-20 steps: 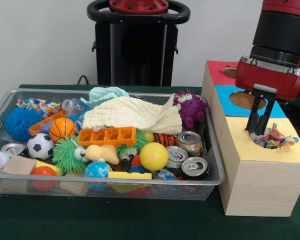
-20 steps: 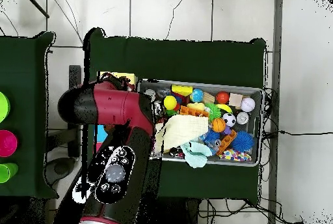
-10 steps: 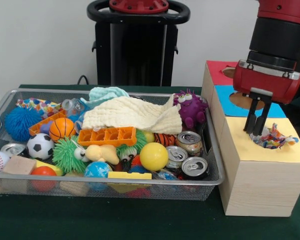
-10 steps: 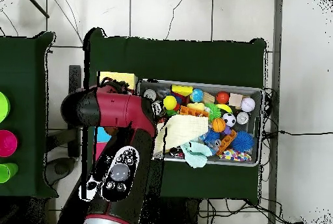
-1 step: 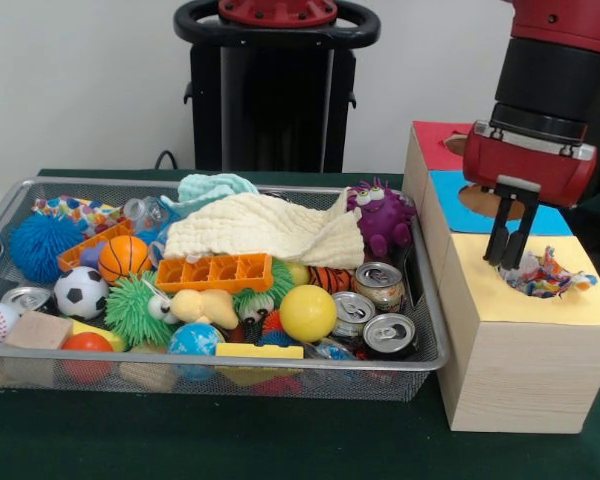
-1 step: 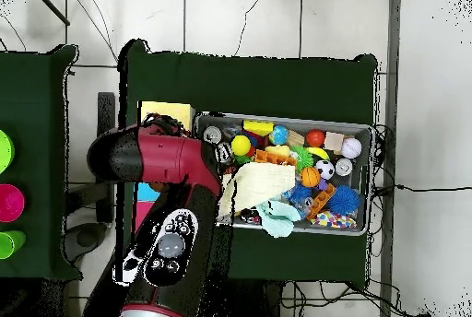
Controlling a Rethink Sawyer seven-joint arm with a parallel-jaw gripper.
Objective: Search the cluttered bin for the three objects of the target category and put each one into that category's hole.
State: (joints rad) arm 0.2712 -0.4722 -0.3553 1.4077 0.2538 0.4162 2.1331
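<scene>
The gripper (image 5: 508,262) hangs just above the hole in the yellow panel (image 5: 536,296) of the wooden box (image 5: 515,370), its two dark fingers (image 5: 497,243) close together and empty. A multicoloured cloth (image 5: 546,275) sits half in that hole, its frayed edges spilling over the rim. Its position suggests a drop that has not fully cleared the opening, so the piece may need a push to fall through. The box top carries two further panels, blue (image 5: 480,215) and red (image 5: 442,144), each with its own hole, one per category. The gripper's place over the yellow one marks that hole as the target for cloth items.

The wire bin (image 5: 420,362) stands just beside the box, which keeps the carry from bin to hole short. In it lie two more cloths: a cream cloth (image 5: 260,230) draped across the far middle, and a pale blue cloth (image 5: 212,188) partly tucked behind it. These are probably the remaining items of the category. Around them are balls, including a yellow ball (image 5: 307,312) and a soccer ball (image 5: 81,292), an orange tray (image 5: 214,272), a purple plush (image 5: 381,217) and three cans (image 5: 380,284) near the box side.

From overhead, the arm (image 6: 157,157) covers the box, and only parts of the panels show. The cream cloth lies at the bin's edge nearest the arm, an easy next reach.
</scene>
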